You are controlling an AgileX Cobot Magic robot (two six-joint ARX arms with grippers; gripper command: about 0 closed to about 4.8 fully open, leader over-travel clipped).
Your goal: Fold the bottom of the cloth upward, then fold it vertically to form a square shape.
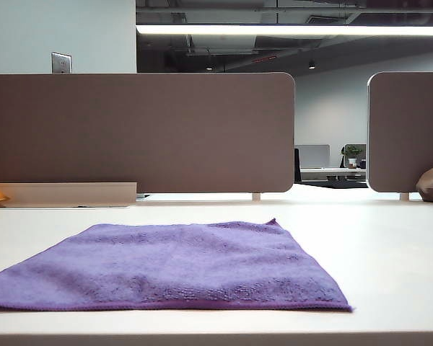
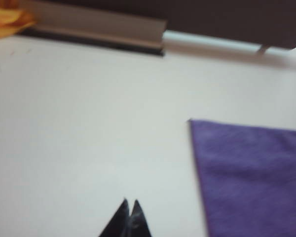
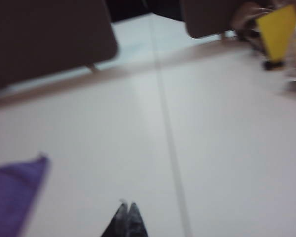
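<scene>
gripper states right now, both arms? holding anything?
Left gripper: closed, empty, over bare table beside the cloth.
Right gripper: closed, empty, over bare table past the cloth's corner.

Fuzzy purple microfibre cloth point(image 1: 169, 265) with stitched hem, smooth matt pale table point(image 1: 390, 245), matt brown divider panel point(image 1: 137, 133)

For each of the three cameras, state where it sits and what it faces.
Exterior view: low at the table edge, facing the cloth and dividers; no arm shows.
Left wrist view: above bare table beside the cloth, left hand shut.
Right wrist view: above bare table, right hand shut, near a cloth corner.
All share the cloth.
</scene>
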